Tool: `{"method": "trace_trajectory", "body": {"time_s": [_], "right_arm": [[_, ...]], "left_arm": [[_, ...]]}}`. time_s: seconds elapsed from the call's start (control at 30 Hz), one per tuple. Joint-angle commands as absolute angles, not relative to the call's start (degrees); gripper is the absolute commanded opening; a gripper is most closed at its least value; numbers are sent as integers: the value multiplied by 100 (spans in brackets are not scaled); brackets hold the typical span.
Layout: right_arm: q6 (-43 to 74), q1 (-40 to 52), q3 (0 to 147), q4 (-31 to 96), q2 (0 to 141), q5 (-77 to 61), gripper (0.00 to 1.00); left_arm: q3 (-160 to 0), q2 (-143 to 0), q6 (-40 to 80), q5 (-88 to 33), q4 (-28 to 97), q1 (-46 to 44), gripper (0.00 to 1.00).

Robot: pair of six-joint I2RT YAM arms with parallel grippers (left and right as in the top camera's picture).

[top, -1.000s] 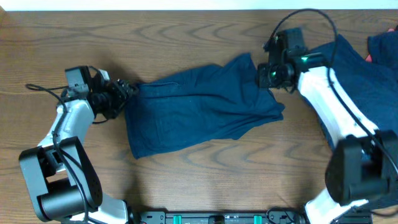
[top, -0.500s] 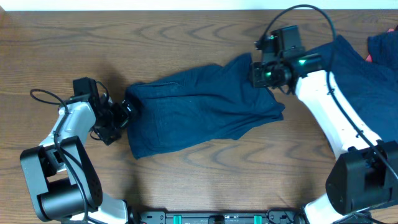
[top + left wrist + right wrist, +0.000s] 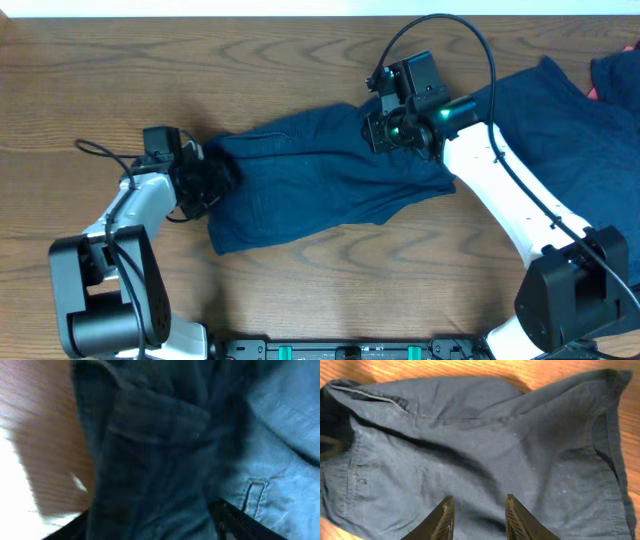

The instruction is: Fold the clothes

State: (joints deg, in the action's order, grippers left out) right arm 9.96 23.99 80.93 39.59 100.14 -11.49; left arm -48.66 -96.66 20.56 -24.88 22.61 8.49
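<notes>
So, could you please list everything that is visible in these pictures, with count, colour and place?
garment: one, dark navy, wrinkled, spread across the middle of the table.
more cloth: dark navy, at the right edge, partly under the right arm; the count is unclear.
pink scrap: one, at the right edge; too small to identify.
table: one, brown wood grain, under everything.
cables: black, one looping at each wrist.
arms: two, white and black, coming from the bottom corners.
left pincer: one, black, at the garment's left end, fingers wide apart.
right pincer: one, over the garment's upper right part; whether it grips is unclear.
</notes>
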Motion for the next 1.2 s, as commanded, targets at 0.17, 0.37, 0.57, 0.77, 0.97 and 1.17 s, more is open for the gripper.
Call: {"method": "trace_trajectory", "body": {"time_s": [0.17,0.37,0.57,0.77,0.97,1.17], "right_arm": [[886,2676,8103,3920,10333,-1092,31],[871,2893,8103,3800,10624,-1229,5],[945,3146,8103,3387,11109,-1870,1],[1341,3632,8103,2751,11946,-2694,1],[1732,4191,8103,1831,12652,-3046,1],[1732,4703,8106,1004,12925,-3015,1]], "left_arm": [[-4790,-9793,1997,-2526,2521,794,6],[-5636,-9231,1999,-2504,3905,794,6],[-6512,-8672,1999,-2534,4834,714,6],[-6952,-8315,2097,-3258,4923,574,6],[-7015,-8250,2370,-3559,4917,233,6],[-7017,-8250,2779,-3909,4536,43,6]]}}
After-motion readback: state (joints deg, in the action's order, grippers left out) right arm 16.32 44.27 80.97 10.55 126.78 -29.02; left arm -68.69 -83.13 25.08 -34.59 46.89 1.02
